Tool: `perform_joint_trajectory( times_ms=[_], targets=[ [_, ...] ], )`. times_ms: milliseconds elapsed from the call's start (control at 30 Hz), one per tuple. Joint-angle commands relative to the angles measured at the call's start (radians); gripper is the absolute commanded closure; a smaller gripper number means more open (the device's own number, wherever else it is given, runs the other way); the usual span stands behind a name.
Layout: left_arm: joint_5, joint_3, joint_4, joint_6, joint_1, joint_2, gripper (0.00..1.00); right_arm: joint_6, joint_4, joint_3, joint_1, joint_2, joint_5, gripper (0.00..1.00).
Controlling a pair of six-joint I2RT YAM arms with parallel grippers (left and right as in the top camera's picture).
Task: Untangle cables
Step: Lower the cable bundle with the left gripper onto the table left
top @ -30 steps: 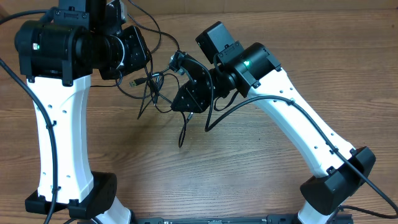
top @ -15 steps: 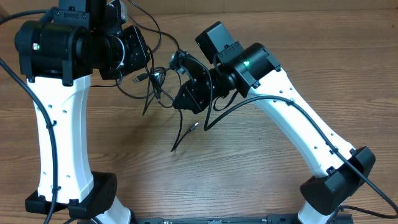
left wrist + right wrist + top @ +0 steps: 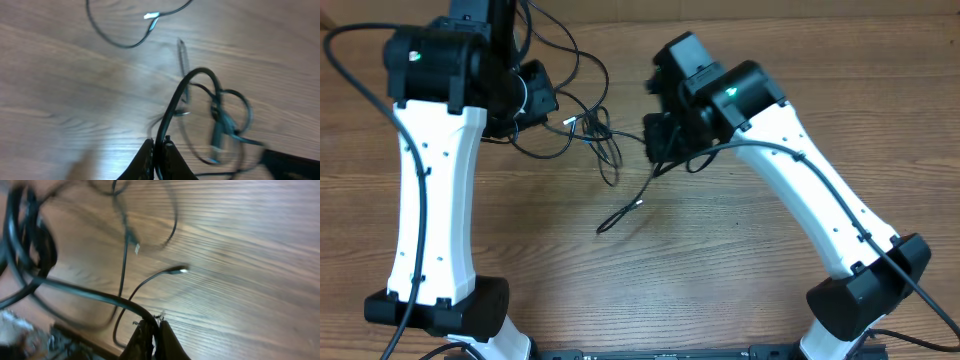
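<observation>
On the wooden table (image 3: 720, 260), a tangle of thin black cables (image 3: 588, 132) at about 11 o'clock from centre, strung between both arms. At the left gripper (image 3: 156, 150), jaws pinched narrow on one of the cables, looping up toward 1 o'clock. At the right gripper (image 3: 151, 330), jaws closed tight on another, running off toward 9 o'clock. Toward 5 o'clock of the tangle, a loose end with a silvery plug (image 3: 638, 203).
</observation>
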Motion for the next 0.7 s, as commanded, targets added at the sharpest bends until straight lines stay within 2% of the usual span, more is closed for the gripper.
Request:
perform_joint_trajectory(
  times_ms=[0,300,467,600,667],
  targets=[
    [-0.149,-0.053,-0.002,-0.025,0.038,0.006,0.91,0.134,-0.043,0.0,-0.075,-0.003,0.144,0.96],
    [-0.147,-0.065,-0.002,-0.024,0.143,0.005,0.93,0.187,-0.13,0.0,-0.198,-0.003,0.224,0.96],
    [-0.003,-0.065,-0.002,-0.017,0.178,0.005,0.92,0.179,-0.131,0.0,-0.215,-0.003,0.208,0.96],
    [0.111,-0.065,0.004,0.037,0.17,0.005,0.9,0.13,-0.123,0.0,-0.201,-0.003,0.15,0.96],
    [0.171,-0.065,0.009,0.087,0.161,0.005,0.9,0.115,-0.117,0.0,-0.195,-0.003,0.126,0.83]
  ],
)
